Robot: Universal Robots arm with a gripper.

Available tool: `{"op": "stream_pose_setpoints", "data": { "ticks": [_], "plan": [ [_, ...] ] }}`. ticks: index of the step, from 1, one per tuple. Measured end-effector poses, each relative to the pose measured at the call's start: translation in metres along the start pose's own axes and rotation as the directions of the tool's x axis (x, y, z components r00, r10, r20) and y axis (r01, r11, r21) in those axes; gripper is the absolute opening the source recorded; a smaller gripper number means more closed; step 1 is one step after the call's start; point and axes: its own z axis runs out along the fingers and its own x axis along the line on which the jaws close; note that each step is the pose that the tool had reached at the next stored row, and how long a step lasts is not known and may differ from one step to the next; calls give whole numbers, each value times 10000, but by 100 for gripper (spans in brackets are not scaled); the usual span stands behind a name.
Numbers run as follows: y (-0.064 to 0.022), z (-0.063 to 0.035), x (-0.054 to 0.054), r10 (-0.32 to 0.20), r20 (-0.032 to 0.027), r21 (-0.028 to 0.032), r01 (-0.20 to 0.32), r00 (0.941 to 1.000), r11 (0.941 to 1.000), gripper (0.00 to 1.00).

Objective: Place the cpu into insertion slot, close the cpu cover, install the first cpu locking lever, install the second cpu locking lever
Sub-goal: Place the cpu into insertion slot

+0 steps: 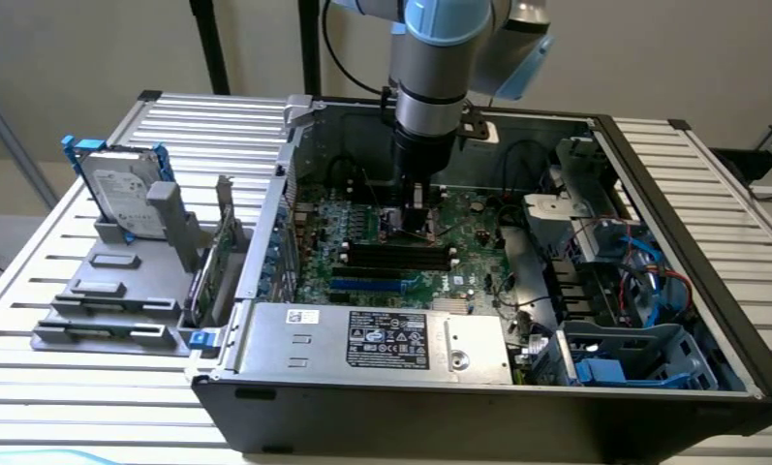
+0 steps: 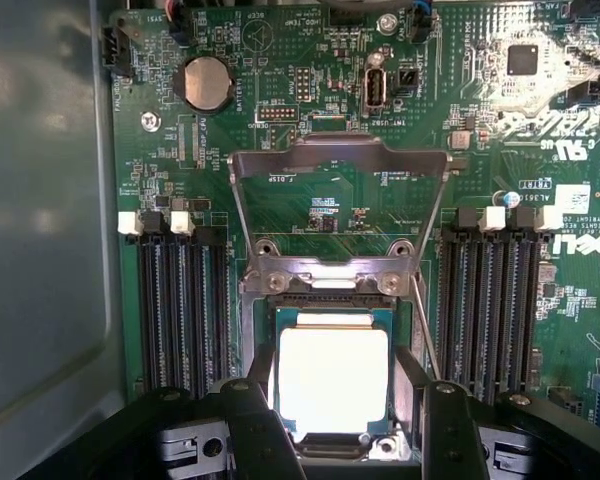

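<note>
**Chip sits in its socket as cover stands open**

Slatted metal tabletop point(image 1: 63, 407) carries an open computer case point(image 1: 489, 431) lying on its side, seen from the exterior view. The robot arm point(image 1: 438, 58) reaches straight down into it, its gripper point(image 1: 418, 218) low over the green motherboard point(image 1: 478, 215). A labelled power supply point(image 1: 373, 339) fills the near side of the case. Blue cables point(image 1: 644, 281) and a blue drive cage crowd the exterior view's right. On the exterior view's left, outside the case, a hard drive point(image 1: 121, 189) stands in a grey holder.

From the wrist view, the cpu point(image 2: 333, 378) lies flat in the insertion slot point(image 2: 325, 300), its pale metal face up. The gripper point(image 2: 335, 370) is spread wide, one dark finger point(image 2: 416, 375) close on either side of the chip; whether they touch it cannot be told. The cpu cover point(image 2: 335, 165) is raised on its hinge just beyond the socket, clear of the chip. A thin metal lever point(image 2: 427, 330) runs along one side of the socket. Black memory slots point(image 2: 180, 300) flank the socket on both sides, and a coin battery point(image 2: 207, 82) sits farther off on the board.
</note>
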Motion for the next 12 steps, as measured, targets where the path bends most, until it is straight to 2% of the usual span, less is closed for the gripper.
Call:
{"op": "stream_pose_setpoints", "data": {
  "ticks": [5, 12],
  "plan": [
    [1, 16, 11, 0, 86, -2, 0, 10000, 10000, 55],
    [0, 29, 11, 3, 134, -3, -3, 9999, 10000, 55]
  ]
}}
